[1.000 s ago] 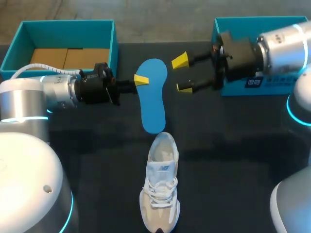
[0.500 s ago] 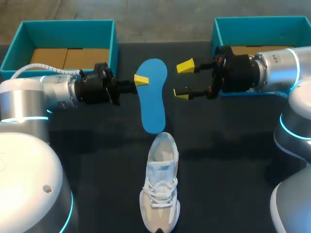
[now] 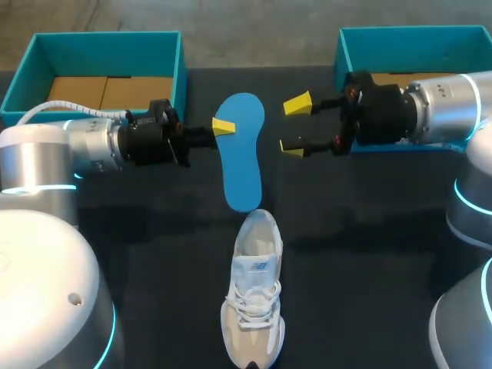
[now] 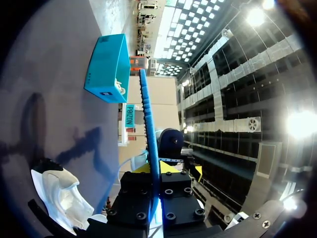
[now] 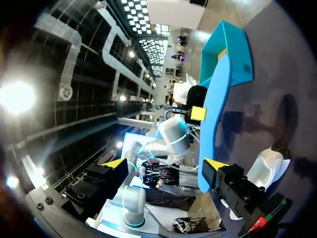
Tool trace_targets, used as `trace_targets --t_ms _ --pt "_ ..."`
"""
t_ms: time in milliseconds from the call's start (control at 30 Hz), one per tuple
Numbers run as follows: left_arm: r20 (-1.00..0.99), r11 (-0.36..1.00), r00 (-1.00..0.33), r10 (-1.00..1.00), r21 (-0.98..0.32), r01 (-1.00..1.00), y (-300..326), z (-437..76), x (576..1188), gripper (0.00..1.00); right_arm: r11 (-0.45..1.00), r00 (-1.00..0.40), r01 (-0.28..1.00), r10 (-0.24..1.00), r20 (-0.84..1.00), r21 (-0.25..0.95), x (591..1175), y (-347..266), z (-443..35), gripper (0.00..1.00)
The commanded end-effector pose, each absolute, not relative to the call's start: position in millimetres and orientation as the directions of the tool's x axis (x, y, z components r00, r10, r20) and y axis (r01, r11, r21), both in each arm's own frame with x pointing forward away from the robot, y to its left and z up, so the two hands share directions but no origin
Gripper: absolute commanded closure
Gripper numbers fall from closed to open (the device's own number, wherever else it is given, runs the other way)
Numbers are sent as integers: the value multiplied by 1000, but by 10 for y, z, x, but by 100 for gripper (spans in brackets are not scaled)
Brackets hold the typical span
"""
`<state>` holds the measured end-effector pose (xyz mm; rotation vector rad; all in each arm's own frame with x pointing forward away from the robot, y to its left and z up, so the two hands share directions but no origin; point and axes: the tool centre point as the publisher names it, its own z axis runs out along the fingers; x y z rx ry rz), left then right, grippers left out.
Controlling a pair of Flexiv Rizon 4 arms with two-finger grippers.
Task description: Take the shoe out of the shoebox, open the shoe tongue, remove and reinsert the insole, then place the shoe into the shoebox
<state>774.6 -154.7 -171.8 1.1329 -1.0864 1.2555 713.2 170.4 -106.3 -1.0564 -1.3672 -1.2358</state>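
Note:
A blue insole (image 3: 241, 154) hangs flat above the dark table, and my left gripper (image 3: 224, 127) is shut on its left edge near the wide end. In the left wrist view the insole (image 4: 148, 124) runs edge-on out from between the fingers. My right gripper (image 3: 294, 125) stands open just right of the insole, apart from it, with nothing between its fingertips. In the right wrist view the insole (image 5: 215, 119) lies ahead of my right gripper (image 5: 166, 163), beside one fingertip. The white shoe (image 3: 254, 292) sits upright on the table, nearer than the insole's narrow end.
Two open teal shoeboxes stand at the table's far edge, one at the left (image 3: 108, 54) and one at the right (image 3: 415, 46), both showing brown cardboard inside. The right arm's wrist hangs in front of the right box.
My right gripper has turned and drawn slightly to the right, away from the insole, staying open. The left gripper and the insole have not moved.

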Motion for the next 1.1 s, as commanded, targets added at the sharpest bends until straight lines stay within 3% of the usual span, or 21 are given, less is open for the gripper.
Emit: trace_targets --t_ms 33,300,433,600,833,1033,1100 --pt "991 -8 28 129 29 -1000 -1548 -1717 7742 100 105 -149 983 -6 989 149 7136 1727 -1067 0" --pt "879 -85 -458 131 -450 -889 -1396 -1563 7734 100 105 -149 983 -6 989 149 7136 1727 -1067 0" --pt "671 -142 -735 97 -722 -677 -1356 -1497 7673 100 105 -149 983 -6 989 149 7136 1727 -1067 0" --pt "397 -176 -916 53 -899 -400 -1330 -1456 7587 100 105 -149 983 -6 989 149 7136 1727 -1067 0" --pt "-10 -195 -999 -34 -981 16 -1340 -1401 7584 100 105 -149 983 -6 989 149 7136 1727 -1067 0" --pt "-366 -170 -928 -65 -913 371 -1333 -1348 7660 100 105 -149 983 -6 989 149 7136 1727 -1067 0" --pt "-373 -179 -927 -39 -910 374 -1334 -1332 7680 100 105 -149 983 -6 989 149 7136 1727 -1067 0"
